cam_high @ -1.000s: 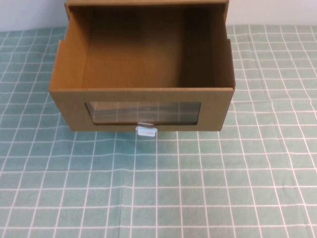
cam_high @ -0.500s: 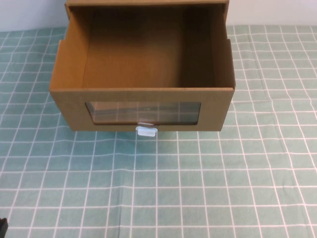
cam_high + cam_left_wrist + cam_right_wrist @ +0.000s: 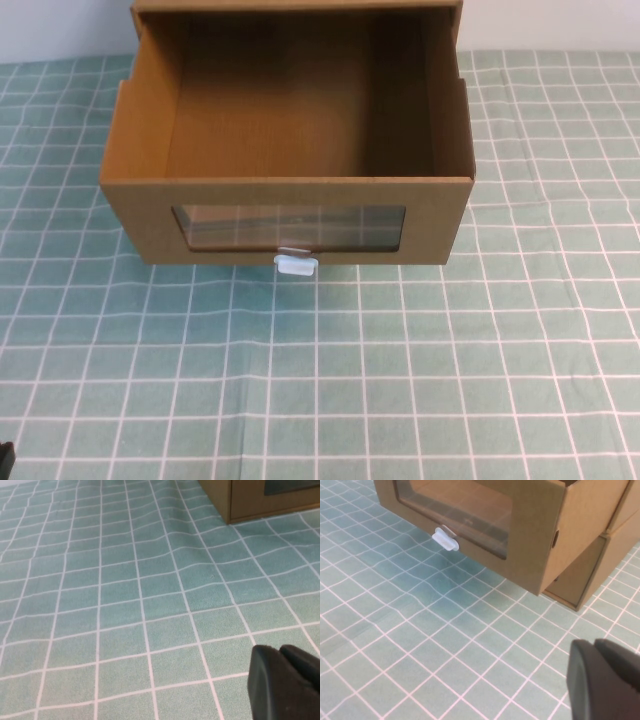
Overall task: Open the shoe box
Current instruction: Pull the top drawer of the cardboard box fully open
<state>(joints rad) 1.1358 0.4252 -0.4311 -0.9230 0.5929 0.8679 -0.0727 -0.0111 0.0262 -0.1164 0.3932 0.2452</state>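
Both pincers are closed and empty. The left gripper (image 3: 281, 655) hangs low over the checked cloth (image 3: 125, 605), well apart from the box's near corner. The right gripper (image 3: 595, 647) hovers in front of the box toward its right corner, near it but not touching. That fits a finished job, I judge: the shoe box (image 3: 290, 205) sits at the table's far side with its drawer (image 3: 300, 120) drawn out of the sleeve (image 3: 605, 560) toward the robot. The white pull tab (image 3: 296, 263) hangs free beneath the window (image 3: 288, 227).

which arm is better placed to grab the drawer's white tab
Right, probably: the right gripper, shut above the cloth, faces the white tab; the left gripper, at the near left edge, sees only the shoe box corner.
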